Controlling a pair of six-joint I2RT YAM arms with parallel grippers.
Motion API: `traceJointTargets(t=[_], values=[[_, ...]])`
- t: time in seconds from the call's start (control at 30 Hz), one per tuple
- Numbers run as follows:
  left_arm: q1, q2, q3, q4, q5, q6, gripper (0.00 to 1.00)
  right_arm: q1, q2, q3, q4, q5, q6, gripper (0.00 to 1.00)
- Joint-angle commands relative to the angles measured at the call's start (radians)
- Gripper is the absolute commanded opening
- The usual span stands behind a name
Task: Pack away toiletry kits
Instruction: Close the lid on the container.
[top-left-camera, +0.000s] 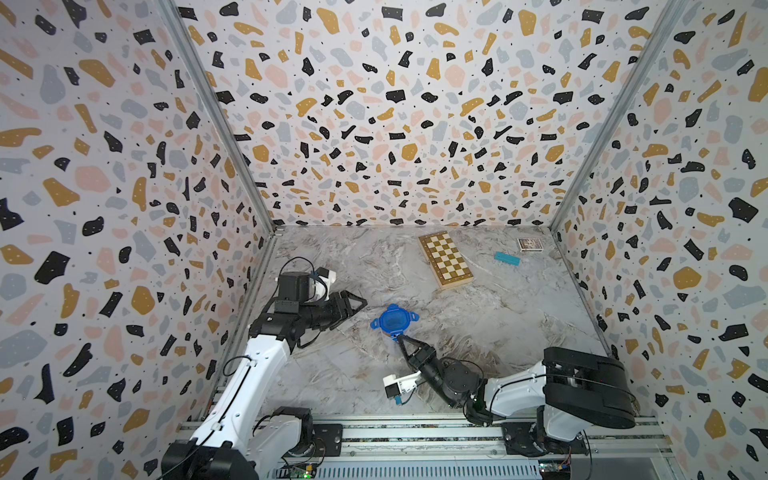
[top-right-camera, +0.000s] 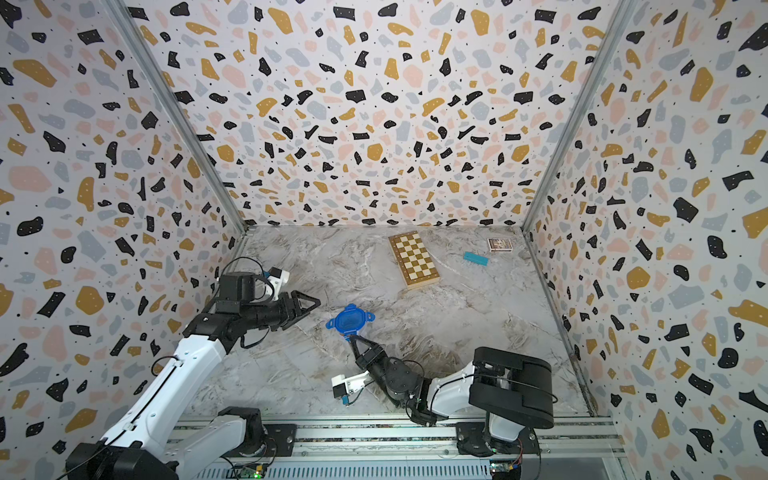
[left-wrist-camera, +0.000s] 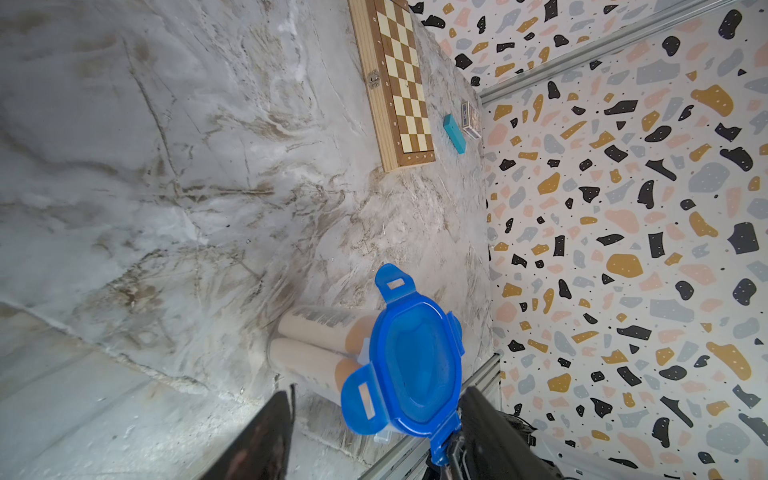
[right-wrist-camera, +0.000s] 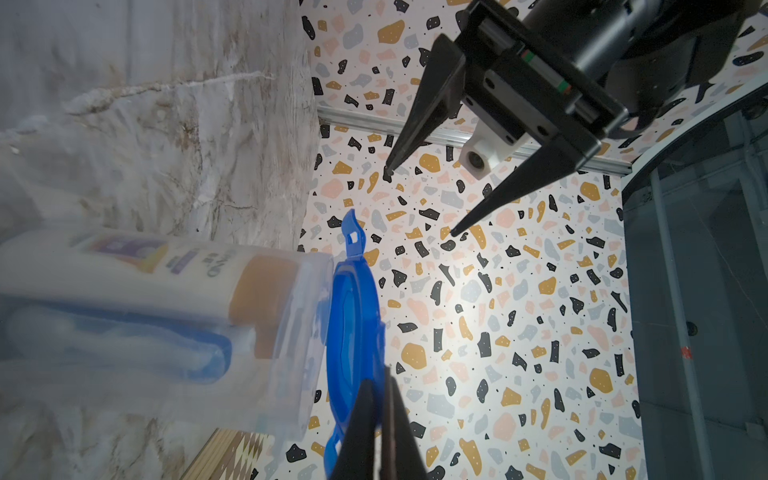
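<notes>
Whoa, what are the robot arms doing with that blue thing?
They are packing a toiletry kit. The clear tub stands on the marble table with its blue lid on. Orange-capped bottles and a blue toothbrush show inside. The right end effector is shut on one tab of that lid. The left end effector hangs open beside the tub, touching nothing.

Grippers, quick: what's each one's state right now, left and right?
Left gripper: open, holding nothing.
Right gripper: shut on a tab of the blue four-tab plastic lid.
</notes>
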Motion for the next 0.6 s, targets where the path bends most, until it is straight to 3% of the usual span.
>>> traceJointTargets(t=[0.0, 0.33, 0.5, 0.57], values=[[0.004, 0.004, 0.010, 0.018, -0.001, 0.015, 0.65, 0.013, -0.007, -0.011, 0.090, 0.048, 0.028, 0.00], [0.005, 0.013, 0.007, 0.013, -0.011, 0.020, 0.65, 0.069, 0.024, -0.020, 0.072, 0.109, 0.094, 0.01], [0.004, 0.021, 0.007, 0.016, -0.010, 0.019, 0.65, 0.076, 0.039, -0.015, 0.062, 0.115, 0.118, 0.05], [0.005, 0.021, 0.009, 0.016, -0.012, 0.020, 0.65, 0.078, 0.035, -0.012, 0.039, 0.117, 0.142, 0.11]])
